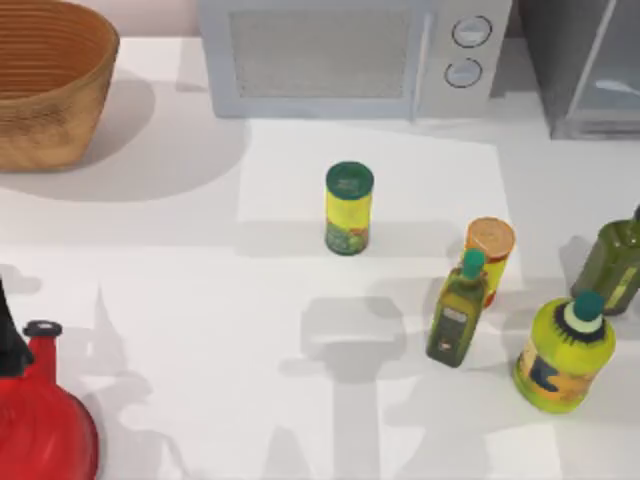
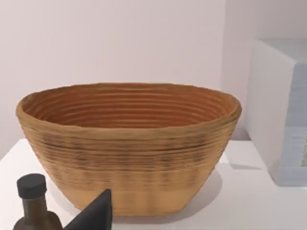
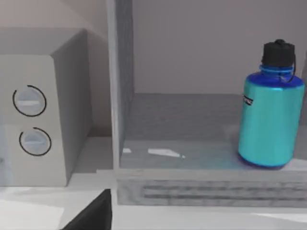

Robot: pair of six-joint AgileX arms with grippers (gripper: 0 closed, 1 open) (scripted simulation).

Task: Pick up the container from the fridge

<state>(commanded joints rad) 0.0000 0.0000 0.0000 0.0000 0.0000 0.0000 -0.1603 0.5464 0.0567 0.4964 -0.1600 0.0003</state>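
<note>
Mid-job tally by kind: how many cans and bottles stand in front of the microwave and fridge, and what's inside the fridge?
Cans: 2, green-lidded can and orange-lidded can
Table bottles: 3, olive bottle, yellow-green bottle, dark green bottle
In fridge: 1, container
Total: 6

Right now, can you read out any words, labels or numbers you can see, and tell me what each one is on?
Nothing is legible.
container in the fridge: small label patch, too blurred.
yellow can: printed label, unreadable.
olive bottle and yellow-green bottle: labels too small.
microwave: no readable knob markings.
</note>
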